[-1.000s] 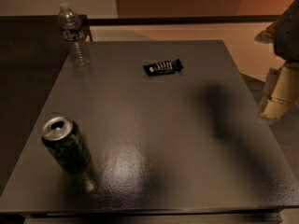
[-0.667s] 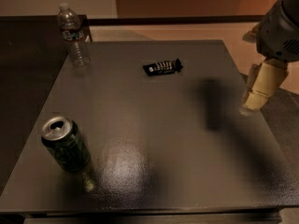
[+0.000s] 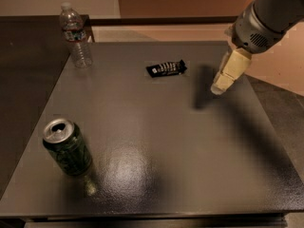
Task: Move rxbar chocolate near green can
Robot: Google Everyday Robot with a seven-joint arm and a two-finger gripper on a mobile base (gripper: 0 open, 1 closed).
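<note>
The rxbar chocolate is a small flat black bar with white lettering, lying on the far middle of the dark table. The green can stands upright near the front left corner, silver top open. My gripper hangs above the table's right side, to the right of the bar and apart from it, with nothing in it. Its cream fingers point down and left.
A clear plastic water bottle stands at the far left corner of the table. The gripper's shadow falls on the table between the bar and the gripper. The floor lies beyond the table's right and far edges.
My gripper and arm have moved left and inward from the right edge, coming over the table toward the bar. The bar, can and bottle have not moved.
</note>
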